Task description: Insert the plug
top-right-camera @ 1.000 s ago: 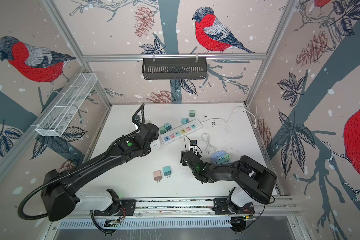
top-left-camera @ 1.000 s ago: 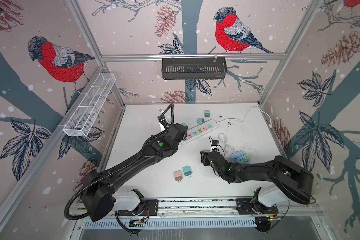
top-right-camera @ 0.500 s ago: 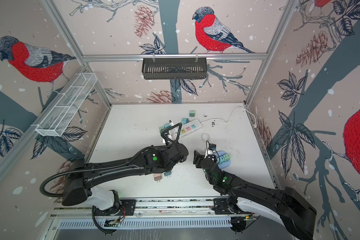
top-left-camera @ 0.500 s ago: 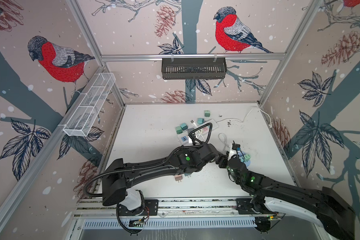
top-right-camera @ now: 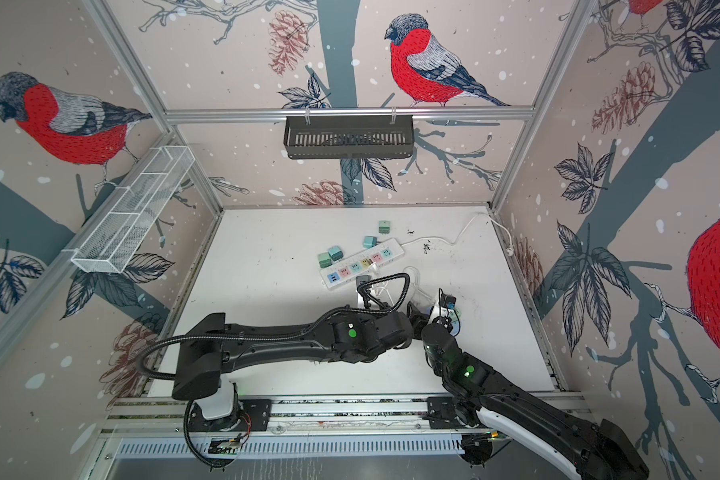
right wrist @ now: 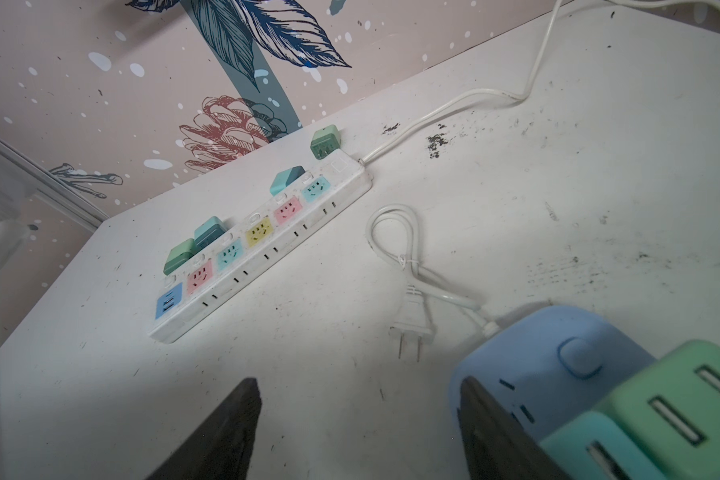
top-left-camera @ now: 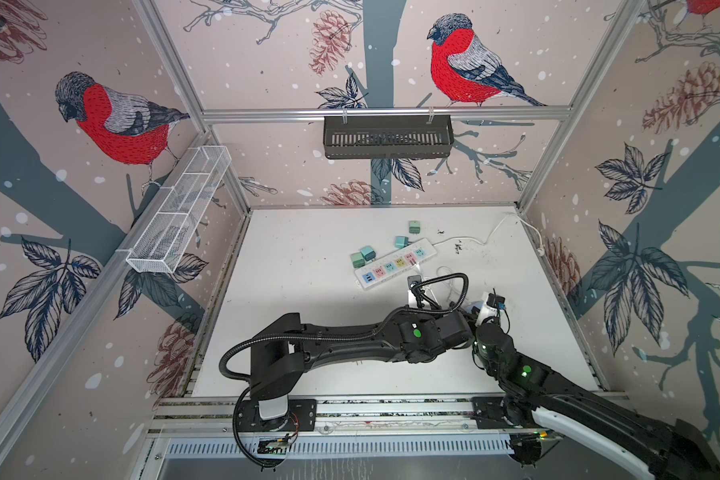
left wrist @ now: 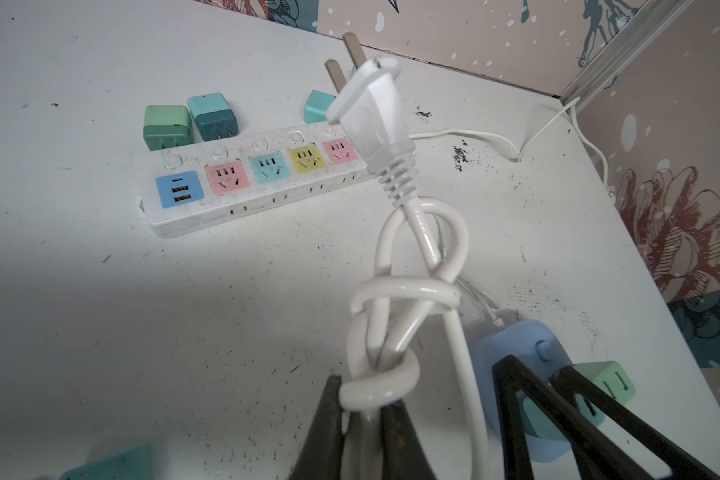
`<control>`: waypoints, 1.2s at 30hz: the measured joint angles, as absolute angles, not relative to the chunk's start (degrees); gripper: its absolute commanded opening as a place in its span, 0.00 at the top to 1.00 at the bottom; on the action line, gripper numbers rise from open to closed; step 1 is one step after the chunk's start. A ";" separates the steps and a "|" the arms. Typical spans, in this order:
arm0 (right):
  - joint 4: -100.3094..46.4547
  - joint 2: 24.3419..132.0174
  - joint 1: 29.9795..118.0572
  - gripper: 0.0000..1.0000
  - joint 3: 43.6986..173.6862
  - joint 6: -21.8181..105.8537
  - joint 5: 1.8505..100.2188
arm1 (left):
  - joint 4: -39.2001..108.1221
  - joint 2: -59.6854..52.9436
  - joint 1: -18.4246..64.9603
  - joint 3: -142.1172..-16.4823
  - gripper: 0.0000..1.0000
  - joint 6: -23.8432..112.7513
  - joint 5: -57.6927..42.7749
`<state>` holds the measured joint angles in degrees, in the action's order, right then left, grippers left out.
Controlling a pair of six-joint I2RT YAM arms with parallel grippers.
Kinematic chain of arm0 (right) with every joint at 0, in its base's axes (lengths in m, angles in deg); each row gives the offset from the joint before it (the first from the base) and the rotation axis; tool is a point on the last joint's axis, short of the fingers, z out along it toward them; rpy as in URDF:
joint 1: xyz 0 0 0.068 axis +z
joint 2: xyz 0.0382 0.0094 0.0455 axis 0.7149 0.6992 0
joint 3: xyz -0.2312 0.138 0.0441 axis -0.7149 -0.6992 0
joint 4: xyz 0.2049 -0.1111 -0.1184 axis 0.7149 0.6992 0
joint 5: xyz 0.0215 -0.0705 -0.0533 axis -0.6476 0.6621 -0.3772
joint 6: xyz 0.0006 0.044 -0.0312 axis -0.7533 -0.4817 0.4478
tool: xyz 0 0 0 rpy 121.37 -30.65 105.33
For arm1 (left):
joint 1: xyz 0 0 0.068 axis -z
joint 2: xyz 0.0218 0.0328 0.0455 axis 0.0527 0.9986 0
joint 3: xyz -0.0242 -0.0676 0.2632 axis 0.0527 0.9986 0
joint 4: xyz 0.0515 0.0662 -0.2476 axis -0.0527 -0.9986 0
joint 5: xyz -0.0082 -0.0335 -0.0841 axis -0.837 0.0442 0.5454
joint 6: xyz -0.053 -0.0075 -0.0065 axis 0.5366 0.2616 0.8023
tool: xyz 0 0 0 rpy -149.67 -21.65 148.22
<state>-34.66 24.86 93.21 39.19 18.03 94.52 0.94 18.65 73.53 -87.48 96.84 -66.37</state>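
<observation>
White plug (left wrist: pixel 371 112), 2 prongs up, is held aloft near the strip (left wrist: pixel 246 183); left gripper (left wrist: pixel 362 411) is clamped on its knotted cord (left wrist: pixel 379 386). Right gripper (right wrist: pixel 358 395) has fingers apart, empty, near the strip

2 arms, left arm (top-left-camera: pixel 341 345) and right arm (top-left-camera: pixel 558 386), both matte black with chunky rounded links. 1 green status light (top-left-camera: pixel 416 333) on each forearm. White shell (top-left-camera: pixel 272 409) near each base. Ribbed black hose (top-left-camera: pixel 222 362) loops beside left arm. Thin black cable (top-left-camera: pixel 462 286) arcs over its wrist. Fingers (left wrist: pixel 325 432) black, tapered wedges.
</observation>
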 measured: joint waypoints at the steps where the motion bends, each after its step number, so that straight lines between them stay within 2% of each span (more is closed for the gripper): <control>1: -34.39 24.88 93.21 0.24 39.19 18.00 94.43 | 0.68 19.63 73.53 -87.94 1.00 96.86 -66.54; 9: -33.26 25.03 92.94 0.24 39.17 17.87 94.12 | 1.18 24.55 71.98 -89.23 1.00 95.40 -65.87; 21: -33.04 26.06 91.68 0.23 39.25 17.63 94.08 | 10.52 27.67 66.12 -85.51 1.00 88.23 -57.19; 22: -33.04 26.08 91.68 0.21 39.25 17.61 94.08 | 11.08 27.80 66.06 -85.45 0.95 87.37 -56.75; 24: -33.30 26.28 91.63 0.18 39.30 17.59 94.06 | 12.18 28.11 65.66 -85.36 0.66 86.39 -55.64; 25: -33.50 26.39 91.63 0.17 39.30 17.59 94.06 | 12.66 28.31 65.34 -85.27 0.56 86.09 -55.33; 29: -33.58 26.52 91.63 0.17 39.52 17.63 93.88 | 14.76 28.50 64.13 -83.98 0.53 85.84 -54.33; 32: -33.52 26.61 91.63 0.17 40.04 17.65 93.03 | 15.17 28.15 64.07 -83.44 0.40 84.51 -54.13; 36: -33.41 26.72 91.63 0.17 41.02 17.72 92.44 | 16.02 26.73 63.52 -83.39 0.30 83.09 -54.13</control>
<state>-33.41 26.72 91.63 41.02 17.72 92.44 16.02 26.73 63.52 -83.39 83.09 -54.13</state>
